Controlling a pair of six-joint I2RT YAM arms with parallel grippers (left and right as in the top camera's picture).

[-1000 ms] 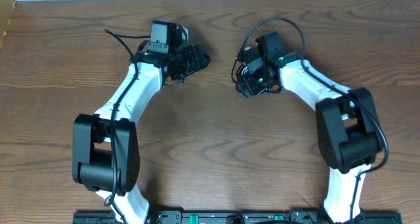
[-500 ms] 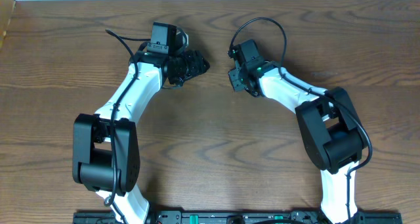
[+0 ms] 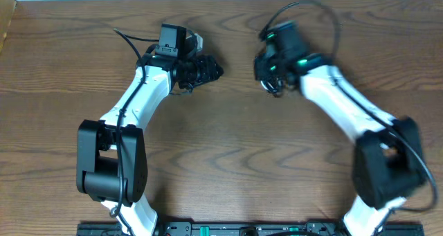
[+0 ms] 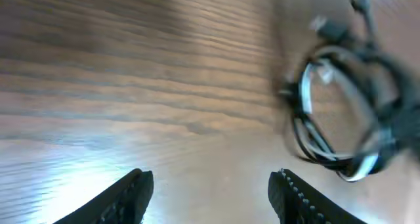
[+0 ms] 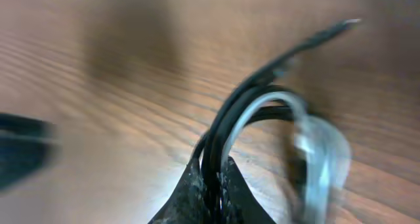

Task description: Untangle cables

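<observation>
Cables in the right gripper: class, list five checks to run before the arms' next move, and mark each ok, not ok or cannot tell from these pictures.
1. Right gripper grips the cables: ok, its fingers pinch black and white strands.
2. Left gripper open and empty: ok.
3. Cables visible in the left wrist view, apart from that gripper's fingers: ok, they show at the upper right.
4. Strands separated: not ok, black and white run together in one loop.
5. Plug ends located: cannot tell, the pictures are too blurred.
</observation>
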